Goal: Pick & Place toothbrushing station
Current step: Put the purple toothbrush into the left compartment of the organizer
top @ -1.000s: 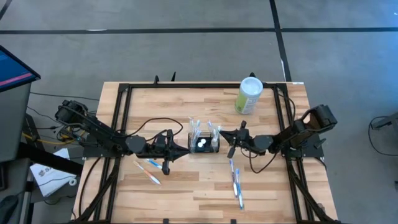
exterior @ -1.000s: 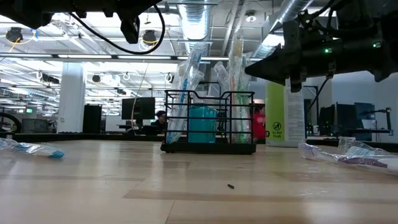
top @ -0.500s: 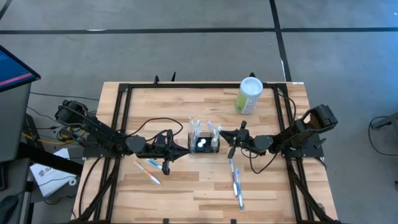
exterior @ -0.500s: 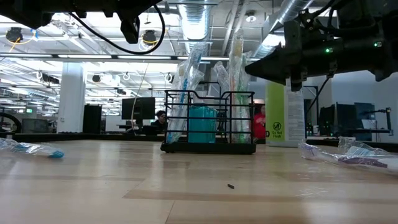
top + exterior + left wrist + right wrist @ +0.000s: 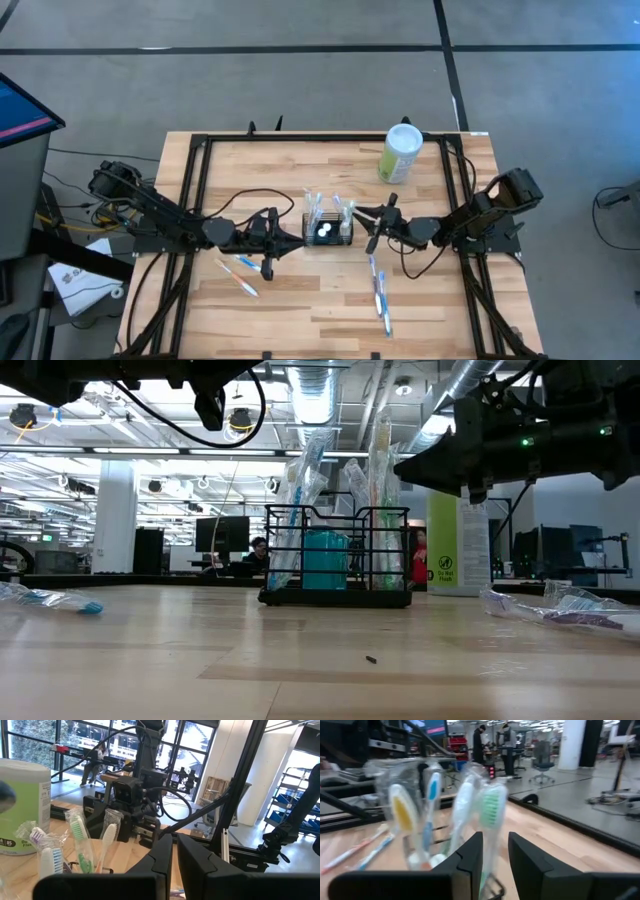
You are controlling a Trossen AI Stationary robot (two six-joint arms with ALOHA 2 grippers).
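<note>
The black wire-mesh caddy [image 5: 328, 230] stands on its base at the table's middle. It holds several wrapped toothbrushes upright and a teal item [image 5: 323, 558]. My left gripper [image 5: 298, 243] hovers just left of the caddy above the table, and its fingers [image 5: 174, 855] are shut and empty. My right gripper [image 5: 360, 219] is just right of the caddy at the height of the brush heads [image 5: 400, 467]. It is open, and a wrapped green-headed toothbrush [image 5: 492, 812] stands in line with the gap between its fingers. My right gripper comes level from the table's right side at the brush heads in the caddy. I cannot tell whether its fingers touch the green toothbrush's wrapper [image 5: 489, 845]. My left gripper touches nothing.
A pale-green canister with a white lid [image 5: 402, 153] stands at the far right. Wrapped toothbrushes lie loose at the near left [image 5: 238, 272] and near right [image 5: 379, 295]. Black frame rails run along the table's sides. People show in the room behind.
</note>
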